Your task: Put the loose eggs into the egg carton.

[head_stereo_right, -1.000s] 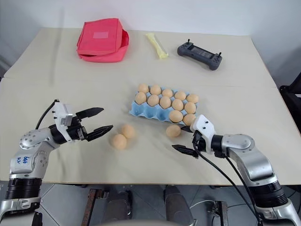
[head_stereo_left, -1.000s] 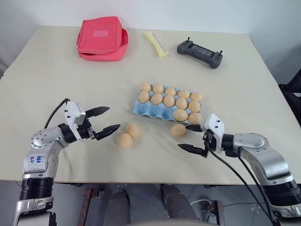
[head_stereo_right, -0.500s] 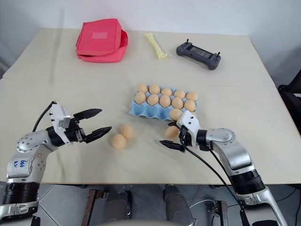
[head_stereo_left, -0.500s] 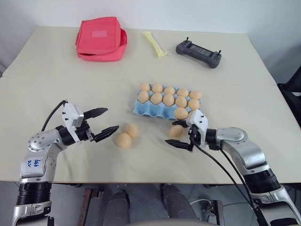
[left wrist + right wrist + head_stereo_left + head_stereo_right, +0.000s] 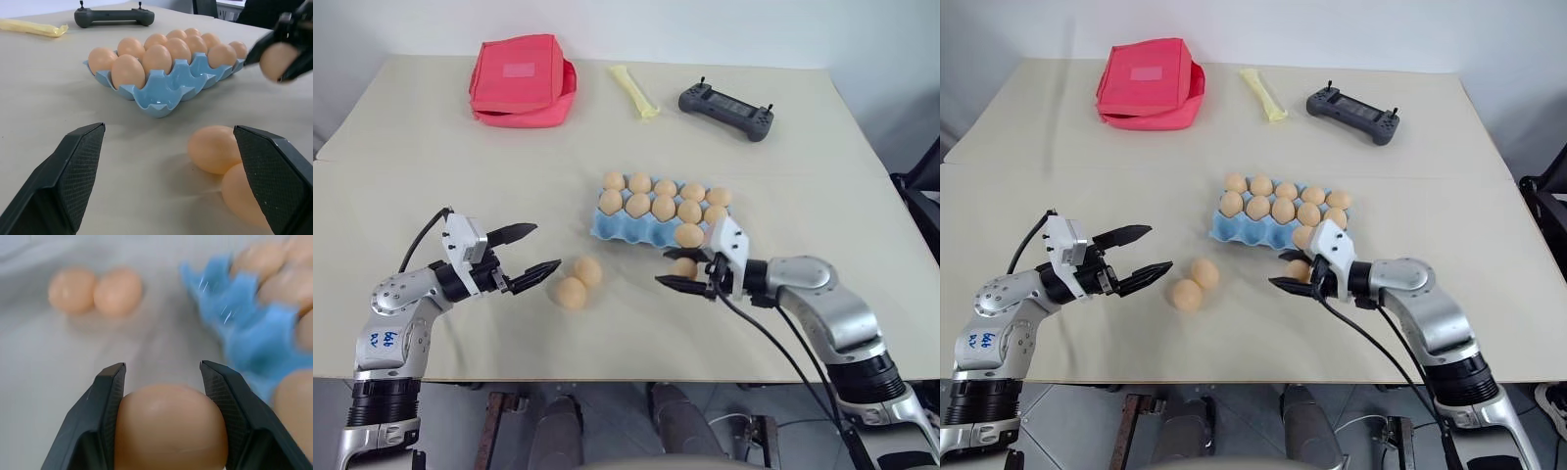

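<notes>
The light blue egg carton [image 5: 606, 228] sits mid-table with several tan eggs in its cups; its near-left cups are bare. My right gripper [image 5: 686, 270] is shut on one loose egg [image 5: 171, 431], held just above the table at the carton's near edge. The same held egg [image 5: 276, 61] appears in the left wrist view just right of the carton [image 5: 164, 95]. Two more loose eggs [image 5: 588, 270] [image 5: 572, 292] lie touching each other left of the carton. My left gripper [image 5: 546, 247] hovers open just left of that pair, with nothing between its fingers.
A red fabric pouch [image 5: 521, 80] lies at the far left of the table. A yellow wrapped stick [image 5: 636, 91] and a dark handheld controller [image 5: 726, 109] lie along the far side. The table's front edge runs just below both arms.
My right gripper has closed on the egg beside the carton and only just begun to lift it. The left gripper has stayed put.
</notes>
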Tool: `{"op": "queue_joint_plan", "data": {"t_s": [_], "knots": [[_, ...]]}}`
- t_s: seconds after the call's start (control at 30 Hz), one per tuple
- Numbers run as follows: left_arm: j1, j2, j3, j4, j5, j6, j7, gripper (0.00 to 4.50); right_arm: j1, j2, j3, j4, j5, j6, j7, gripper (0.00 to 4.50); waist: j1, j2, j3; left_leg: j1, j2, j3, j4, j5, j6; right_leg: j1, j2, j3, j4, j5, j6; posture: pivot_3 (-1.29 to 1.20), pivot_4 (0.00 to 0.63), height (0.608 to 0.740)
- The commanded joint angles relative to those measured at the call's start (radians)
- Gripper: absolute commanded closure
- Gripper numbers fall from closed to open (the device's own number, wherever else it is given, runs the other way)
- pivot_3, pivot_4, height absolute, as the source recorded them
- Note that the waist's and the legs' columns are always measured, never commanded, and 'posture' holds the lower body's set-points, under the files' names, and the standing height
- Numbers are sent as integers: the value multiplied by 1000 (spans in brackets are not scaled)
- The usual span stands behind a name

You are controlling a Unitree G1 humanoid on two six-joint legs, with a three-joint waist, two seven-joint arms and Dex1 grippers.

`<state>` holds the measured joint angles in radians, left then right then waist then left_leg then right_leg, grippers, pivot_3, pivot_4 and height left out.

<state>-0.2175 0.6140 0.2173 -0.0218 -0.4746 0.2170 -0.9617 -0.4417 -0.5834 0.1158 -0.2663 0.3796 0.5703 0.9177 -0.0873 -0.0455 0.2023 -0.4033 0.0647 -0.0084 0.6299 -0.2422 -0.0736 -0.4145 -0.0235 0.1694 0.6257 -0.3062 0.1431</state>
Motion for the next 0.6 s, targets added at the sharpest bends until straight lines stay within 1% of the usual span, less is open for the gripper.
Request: {"op": "queue_joint_plan", "data": {"t_s": [0.03,0.17,0.3,0.33,0.57,0.6], "knots": [[-15,5,13,-5,-12,-14,-5,0,-107,17,-30,5,14,16,-31,2446,-2,0,0,0,0,0,0,0,0,0,0,0,0,0,0,0,150,740],[-24,-3,9,3,-9,-23,-2,0,-192,68,14,143,-47,-49,-51,2446,0,0,0,1,0,0,0,0,1,0,0,0,0,-1,-3,0,150,740],[-12,-3,16,-5,-10,-27,2,0,-254,123,51,291,-106,-142,-49,2446,1,0,0,-1,0,0,-1,0,0,-1,0,0,0,1,1,0,150,740],[-7,-3,19,-8,-11,-29,3,0,-263,133,57,317,-114,-158,-43,2446,1,0,0,-1,0,0,-1,-1,0,-1,0,-1,0,3,5,0,150,740],[19,-6,29,-30,-15,-31,20,0,-309,170,85,443,-163,-234,-8,2446,0,0,0,-2,0,0,-3,-1,-1,-3,0,-1,1,2,5,0,150,740],[21,-6,30,-31,-15,-32,22,0,-310,169,89,446,-167,-236,2,2107,0,0,0,-2,0,0,-3,-1,-1,-3,0,-1,1,2,5,0,150,740]]}}
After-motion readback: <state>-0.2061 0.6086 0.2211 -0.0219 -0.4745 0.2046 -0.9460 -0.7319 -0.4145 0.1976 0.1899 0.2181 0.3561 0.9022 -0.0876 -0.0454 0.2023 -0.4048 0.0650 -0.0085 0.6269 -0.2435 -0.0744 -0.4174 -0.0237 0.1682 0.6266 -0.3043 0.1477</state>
